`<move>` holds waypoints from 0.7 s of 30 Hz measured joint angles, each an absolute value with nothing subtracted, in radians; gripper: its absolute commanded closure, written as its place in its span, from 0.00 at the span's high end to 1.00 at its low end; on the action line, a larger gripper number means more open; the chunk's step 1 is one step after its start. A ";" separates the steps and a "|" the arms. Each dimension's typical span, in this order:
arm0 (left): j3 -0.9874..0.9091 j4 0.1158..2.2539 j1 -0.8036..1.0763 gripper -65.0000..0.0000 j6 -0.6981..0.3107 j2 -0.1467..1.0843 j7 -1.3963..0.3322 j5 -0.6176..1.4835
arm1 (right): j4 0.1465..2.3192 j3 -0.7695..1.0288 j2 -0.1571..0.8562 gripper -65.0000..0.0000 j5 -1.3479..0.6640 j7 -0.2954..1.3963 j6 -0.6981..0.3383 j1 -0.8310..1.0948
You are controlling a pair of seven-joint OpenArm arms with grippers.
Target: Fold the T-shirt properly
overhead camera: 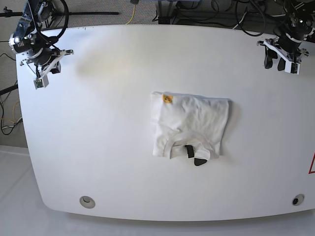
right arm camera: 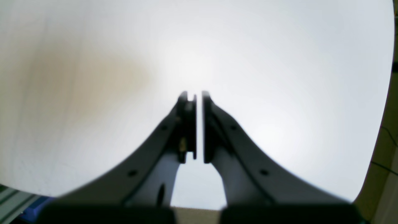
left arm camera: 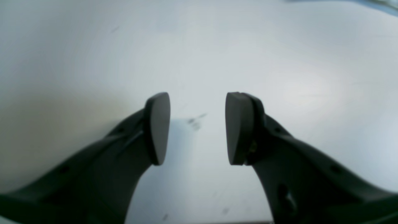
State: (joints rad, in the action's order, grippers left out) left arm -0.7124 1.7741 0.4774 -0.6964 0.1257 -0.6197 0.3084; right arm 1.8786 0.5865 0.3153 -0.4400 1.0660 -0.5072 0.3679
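- One right gripper (overhead camera: pixel 43 69), dark metal and plastic, hangs over the far left corner of the base view; its wrist camera shows two black curved fingers (right arm camera: pixel 186 124) with flat pads clenched together, only a thin slit of light between them, nothing held.
- One broad white table (overhead camera: pixel 98 147) with rounded corners and a smooth, matt top; two small round holes sit near its front edge, one left (overhead camera: pixel 87 200) and one right (overhead camera: pixel 296 199).
- One white cotton T-shirt (overhead camera: pixel 197 123) lies folded into a compact, roughly square packet around the middle of the table, well apart from both grippers. Its cloth looks soft and lightly wrinkled, with a ribbed neckline curving along the front edge.
- One small orange-yellow patch of print (overhead camera: pixel 168 99) shows at the packet's far left corner.
- One black neck label (overhead camera: pixel 190 151) sits inside the neckline, with a dark rounded tab (overhead camera: pixel 201 161) poking past the front edge beside it.
- One left gripper (overhead camera: pixel 280 61), also dark, hangs over the far right corner; its wrist camera shows two black fingers (left arm camera: pixel 157 127) with smooth, rounded oval pads standing wide apart, released, with only bare tabletop between them.
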 measured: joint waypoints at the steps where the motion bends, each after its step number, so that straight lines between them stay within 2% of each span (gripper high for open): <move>1: -0.722 1.774 0.484 0.41 -0.696 0.125 -0.620 0.308 | 1.879 0.604 0.315 0.00 -0.442 1.066 -0.509 0.374; 21: -0.900 1.774 0.647 0.41 -0.697 0.087 -0.616 0.311 | 1.917 0.914 0.304 0.00 -0.441 1.056 -0.530 0.634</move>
State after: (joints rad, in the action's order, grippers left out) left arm -0.9001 1.7737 0.6468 -0.6968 0.0872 -0.6155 0.3115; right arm 1.9167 0.9138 0.3042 -0.4412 1.0557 -0.5301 0.6338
